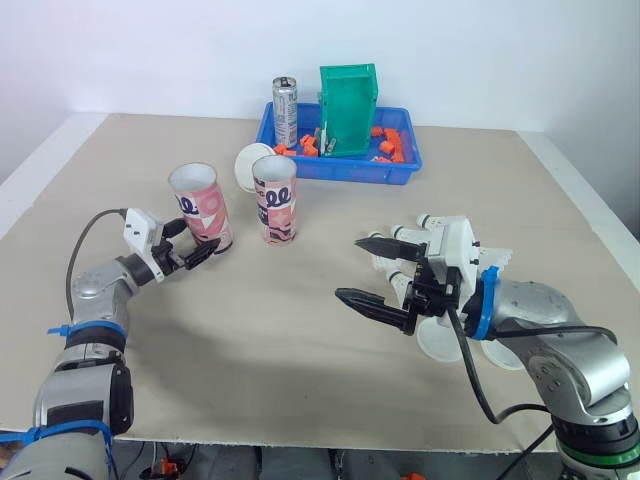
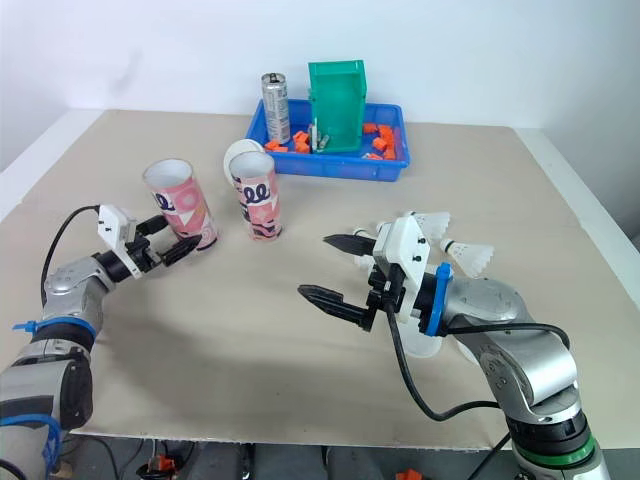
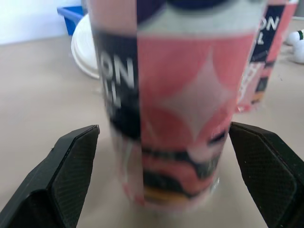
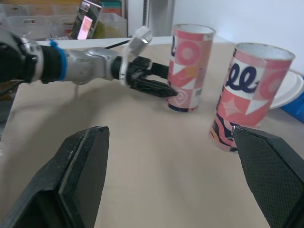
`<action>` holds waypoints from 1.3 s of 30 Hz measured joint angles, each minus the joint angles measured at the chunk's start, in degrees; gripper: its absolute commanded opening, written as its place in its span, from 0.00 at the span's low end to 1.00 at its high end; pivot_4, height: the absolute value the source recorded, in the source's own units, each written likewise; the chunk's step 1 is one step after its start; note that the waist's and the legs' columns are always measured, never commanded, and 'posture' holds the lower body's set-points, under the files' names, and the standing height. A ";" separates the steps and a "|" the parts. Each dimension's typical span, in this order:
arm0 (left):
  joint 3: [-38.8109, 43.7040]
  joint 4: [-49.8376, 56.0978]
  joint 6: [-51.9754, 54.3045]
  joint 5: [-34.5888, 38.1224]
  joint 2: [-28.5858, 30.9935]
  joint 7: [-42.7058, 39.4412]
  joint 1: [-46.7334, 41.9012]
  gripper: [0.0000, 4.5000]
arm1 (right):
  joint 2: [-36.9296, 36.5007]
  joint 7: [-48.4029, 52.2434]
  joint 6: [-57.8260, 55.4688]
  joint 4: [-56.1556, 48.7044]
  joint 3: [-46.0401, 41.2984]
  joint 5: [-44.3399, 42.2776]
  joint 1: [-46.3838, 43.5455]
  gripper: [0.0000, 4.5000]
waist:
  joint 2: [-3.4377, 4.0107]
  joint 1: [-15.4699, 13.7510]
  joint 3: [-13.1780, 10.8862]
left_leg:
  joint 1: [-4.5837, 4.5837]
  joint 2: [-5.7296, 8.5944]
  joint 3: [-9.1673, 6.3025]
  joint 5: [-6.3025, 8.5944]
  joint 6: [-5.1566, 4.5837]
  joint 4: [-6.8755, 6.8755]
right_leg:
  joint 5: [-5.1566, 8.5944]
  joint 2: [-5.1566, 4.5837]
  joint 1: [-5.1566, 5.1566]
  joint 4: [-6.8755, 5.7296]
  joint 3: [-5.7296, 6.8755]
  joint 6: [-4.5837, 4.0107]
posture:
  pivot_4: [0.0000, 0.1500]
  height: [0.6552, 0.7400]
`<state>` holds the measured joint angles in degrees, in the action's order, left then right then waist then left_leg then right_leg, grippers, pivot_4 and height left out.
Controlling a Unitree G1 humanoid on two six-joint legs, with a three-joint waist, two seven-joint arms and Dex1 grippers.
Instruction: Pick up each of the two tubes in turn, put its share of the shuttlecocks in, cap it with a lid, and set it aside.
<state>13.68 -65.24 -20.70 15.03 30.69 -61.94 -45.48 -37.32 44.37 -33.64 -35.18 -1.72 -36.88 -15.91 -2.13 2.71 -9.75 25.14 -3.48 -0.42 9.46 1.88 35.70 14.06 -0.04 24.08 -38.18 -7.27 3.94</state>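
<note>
L gripper (image 1: 200,240) sits low at far L of the table (image 1: 300,330), jaws released. Its fingers (image 3: 71,166) straddle the base of the pink tube (image 1: 202,208), w/ a gap visible on at least one side, so no grip yet. That tube stands upright, open top, slightly tilted in the head view.

Just R of it, apart, the 2nd tube (image 1: 274,198) stands upright, also open. A white lid (image 1: 246,163) lies just behind it.

Further back, center: blue tray (image 1: 340,172) w/ a silver can (image 1: 285,112) standing at its L end, a green bin (image 1: 348,110) upright in the middle, and small orange bits (image 1: 388,145) scattered inside.

R gripper (image 1: 348,267) hovers over bare table R of center, jaws spread wide, holding nothing, pointing toward the tubes. White shuttlecocks (image 2: 470,250) lie in a cluster right behind and beside that wrist. Two more white lids (image 1: 440,342) lie flat on the table under the R forearm, near the front edge.
</note>
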 measured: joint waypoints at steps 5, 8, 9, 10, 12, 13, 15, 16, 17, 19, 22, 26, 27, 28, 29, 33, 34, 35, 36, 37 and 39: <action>-0.18 -3.53 -0.71 -1.13 -1.85 1.62 -2.97 1.00 | -0.55 -1.06 -0.11 -1.80 -0.59 -0.06 1.78 0.98 | 0.00 -0.10 0.00 | 0.03 0.02 -0.05 0.00 0.00 0.01 | 0.01 0.00 -0.01 0.00 0.01 0.02 | 1.00 0.95; -0.29 -4.24 -0.76 -1.65 -2.88 1.96 -3.44 1.00 | -0.89 -1.59 -0.28 -3.05 -0.84 -0.40 2.48 0.98 | 0.00 -0.06 0.00 | 0.02 0.01 -0.05 0.00 0.00 0.01 | 0.00 0.02 -0.01 -0.01 0.02 0.01 | 1.00 0.95; -0.29 -4.56 -0.76 -1.69 -2.96 2.08 -3.52 1.00 | -0.97 -1.90 -0.34 -3.37 -0.95 -0.58 2.63 0.98 | 0.00 -0.03 0.00 | 0.02 0.01 -0.06 0.00 0.00 0.00 | 0.00 0.03 -0.01 -0.01 0.02 0.01 | 1.00 0.95; -0.28 -5.01 -0.76 -1.76 -3.00 2.53 -3.59 1.00 | -1.04 -2.12 -0.47 -3.82 -1.13 -0.66 2.79 0.98 | 0.00 -0.03 0.00 | 0.01 0.01 -0.07 0.00 0.00 0.00 | 0.00 0.04 -0.01 -0.03 0.02 0.01 | 1.00 0.95; -0.25 -5.76 -0.76 -2.13 -3.12 3.20 -3.65 1.00 | -1.17 -2.35 -0.53 -4.24 -1.26 -1.13 2.89 0.98 | 0.00 -0.06 0.00 | 0.01 0.01 -0.10 -0.01 -0.01 0.01 | 0.00 0.05 -0.02 -0.04 0.03 0.01 | 1.00 0.95; -0.25 -6.14 -0.76 -2.28 -3.34 3.63 -3.70 1.00 | -1.29 -2.49 -0.60 -4.50 -1.37 -1.19 3.05 0.98 | -0.01 -0.07 0.00 | 0.02 0.01 -0.10 -0.01 -0.01 0.03 | 0.00 0.05 -0.03 -0.05 0.03 0.01 | 1.00 0.95; -0.25 -6.25 -0.76 -2.45 -3.56 4.10 -3.73 1.00 | -1.44 -2.57 -0.74 -4.65 -1.39 -1.26 3.18 0.98 | -0.01 -0.08 0.00 | 0.03 0.01 -0.10 -0.01 -0.01 0.05 | -0.01 0.04 -0.04 -0.05 0.03 0.03 | 1.00 0.95; -0.25 -6.25 -0.76 -2.58 -3.72 4.17 -3.83 1.00 | -1.51 -2.72 -0.82 -4.65 -1.40 -1.31 3.22 0.98 | -0.01 -0.09 0.00 | 0.03 0.01 -0.10 -0.01 -0.01 0.07 | -0.01 0.04 -0.04 -0.05 0.03 0.03 | 1.00 0.95; -0.25 -6.25 -0.76 -2.62 -3.86 4.18 -3.94 1.00 | -1.55 -2.89 -0.85 -4.66 -1.41 -1.37 3.23 0.98 | -0.01 -0.09 0.00 | 0.03 0.01 -0.10 -0.01 -0.01 0.07 | -0.02 0.04 -0.04 -0.05 0.03 0.03 | 1.00 0.95; -0.24 -6.25 -0.76 -2.66 -4.24 4.17 -4.26 1.00 | -1.76 -3.16 -0.88 -4.68 -1.51 -1.62 3.29 0.98 | -0.01 -0.09 0.00 | 0.02 0.01 -0.10 -0.01 -0.01 0.07 | -0.02 0.05 -0.04 -0.05 0.03 0.03 | 1.00 0.95; -0.21 -6.25 -0.77 -2.67 -4.48 4.14 -4.45 0.82 | -1.93 -3.29 -0.89 -4.81 -2.07 -1.79 3.70 1.00 | -0.01 -0.09 0.00 | 0.02 0.01 -0.11 -0.01 -0.01 0.06 | -0.02 0.05 -0.04 -0.05 0.03 0.03 | 1.00 0.95; -0.19 -6.25 -0.86 -2.72 -4.55 4.05 -4.46 0.82 | -2.14 -3.31 -0.89 -5.23 -2.76 -2.09 3.83 1.00 | -0.01 -0.09 0.00 | 0.02 0.01 -0.11 -0.01 -0.01 0.06 | -0.02 0.05 -0.04 -0.05 0.03 0.03 | 1.00 0.95; -0.19 -6.25 -0.88 -2.74 -4.55 4.01 -4.46 0.82 | -2.15 -3.30 -0.89 -5.24 -2.76 -2.18 3.89 1.00 | -0.01 -0.09 0.00 | 0.02 0.01 -0.12 -0.01 -0.01 0.07 | -0.02 0.05 -0.04 -0.05 0.03 0.03 | 1.00 0.95; -0.19 -6.25 -0.90 -2.76 -4.55 3.99 -4.46 0.82 | -2.15 -3.29 -0.89 -5.24 -2.76 -2.18 3.93 1.00 | -0.01 -0.09 0.00 | 0.02 0.01 -0.12 -0.01 -0.01 0.07 | -0.02 0.05 -0.05 -0.05 0.03 0.03 | 1.00 0.95; -0.19 -6.25 -0.96 -2.79 -4.55 3.94 -4.46 0.82 | -2.16 -3.28 -0.88 -5.24 -2.76 -2.18 3.93 1.00 | -0.01 -0.09 0.00 | 0.02 0.01 -0.12 -0.01 -0.01 0.07 | -0.02 0.05 -0.05 -0.05 0.03 0.03 | 1.00 0.95; -0.19 -6.24 -1.65 -2.86 -4.51 3.24 -4.43 0.82 | -2.17 -3.24 -0.84 -5.24 -2.76 -2.18 3.94 1.00 | -0.01 -0.09 0.00 | 0.02 0.01 -0.12 -0.01 -0.01 0.07 | -0.02 0.05 -0.05 -0.05 0.03 0.03 | 1.00 0.95; -0.20 -6.23 -1.85 -2.87 -4.46 2.76 -4.42 0.82 | -2.18 -3.22 -0.83 -5.23 -2.76 -2.18 3.94 1.00 | -0.01 -0.09 0.00 | 0.02 0.01 -0.12 -0.01 -0.01 0.07 | -0.02 0.05 -0.04 -0.05 0.03 0.03 | 1.00 0.95; -0.20 -6.19 -1.92 -2.87 -4.40 2.47 -4.40 0.82 | -2.22 -3.20 -0.81 -5.23 -2.76 -2.18 3.94 1.00 | -0.01 -0.09 0.00 | 0.02 0.01 -0.12 -0.01 -0.01 0.07 | -0.02 0.05 -0.05 -0.05 0.03 0.03 | 1.00 0.95; -0.19 -6.15 -1.93 -2.86 -4.24 2.07 -4.36 0.82 | -2.25 -3.18 -0.77 -5.23 -2.76 -2.18 3.94 1.00 | -0.01 -0.09 0.00 | 0.02 0.01 -0.12 -0.01 -0.01 0.06 | -0.02 0.05 -0.04 -0.05 0.03 0.03 | 1.00 0.95; -0.19 -6.12 -1.93 -2.84 -4.06 1.59 -4.30 0.82 | -2.27 -3.15 -0.72 -5.23 -2.76 -2.18 3.94 1.00 | -0.01 -0.08 0.00 | 0.02 0.01 -0.12 -0.01 -0.01 0.06 | -0.02 0.05 -0.04 -0.05 0.03 0.03 | 1.00 0.95; -0.18 -6.10 -1.93 -2.83 -3.63 1.21 -4.04 0.82 | -2.27 -3.10 -0.50 -5.20 -2.76 -2.18 3.93 1.00 | -0.01 -0.08 0.00 | 0.02 0.01 -0.12 -0.01 -0.01 0.06 | -0.02 0.05 -0.04 -0.05 0.03 0.03 | 1.00 0.95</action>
<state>13.50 -71.34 -22.63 12.20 27.07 -60.73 -49.53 -39.59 41.27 -34.14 -40.38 -4.49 -39.05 -11.98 -2.14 2.63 -9.75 25.16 -3.47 -0.54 9.45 1.87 35.76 14.03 0.01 24.03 -38.23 -7.24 3.98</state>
